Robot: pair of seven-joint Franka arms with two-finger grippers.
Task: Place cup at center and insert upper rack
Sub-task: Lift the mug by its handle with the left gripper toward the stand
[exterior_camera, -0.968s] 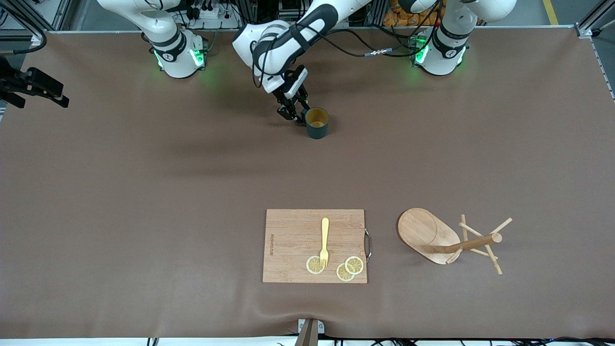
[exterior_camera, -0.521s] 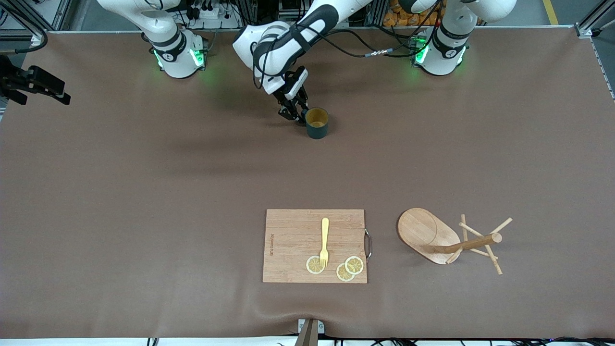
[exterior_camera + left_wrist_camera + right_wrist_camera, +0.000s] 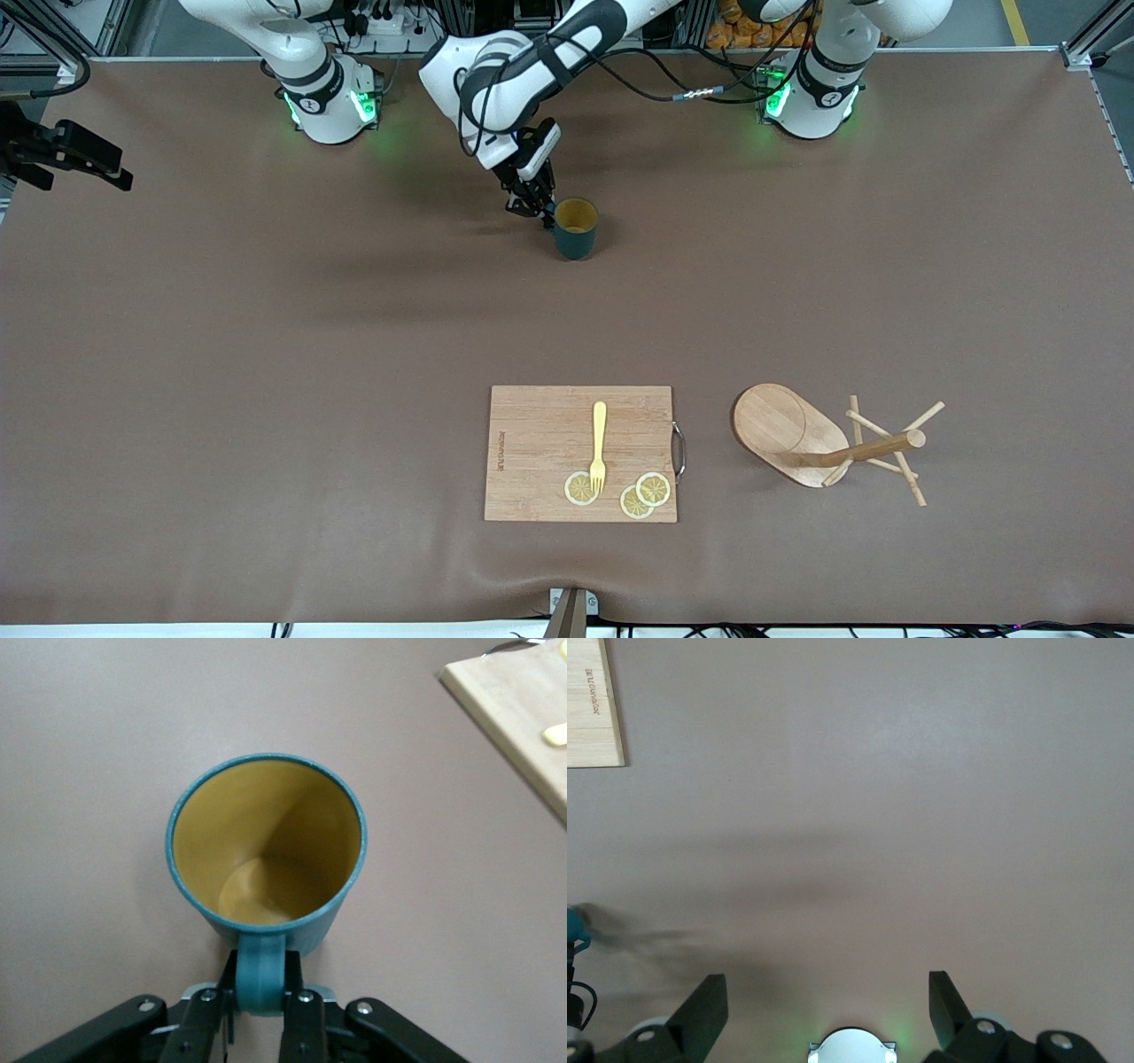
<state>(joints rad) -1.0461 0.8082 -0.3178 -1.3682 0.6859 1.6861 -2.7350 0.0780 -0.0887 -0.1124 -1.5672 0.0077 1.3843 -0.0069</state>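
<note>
left gripper (image 3: 260,999) fingers (image 3: 299,1014) pinch the cup (image 3: 574,228) handle, cup upright.

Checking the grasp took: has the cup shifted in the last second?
Yes. Against the cutting board, which has stayed put, the cup has shifted slightly toward the right arm's end of the table, its handle clamped in the left gripper.
</note>
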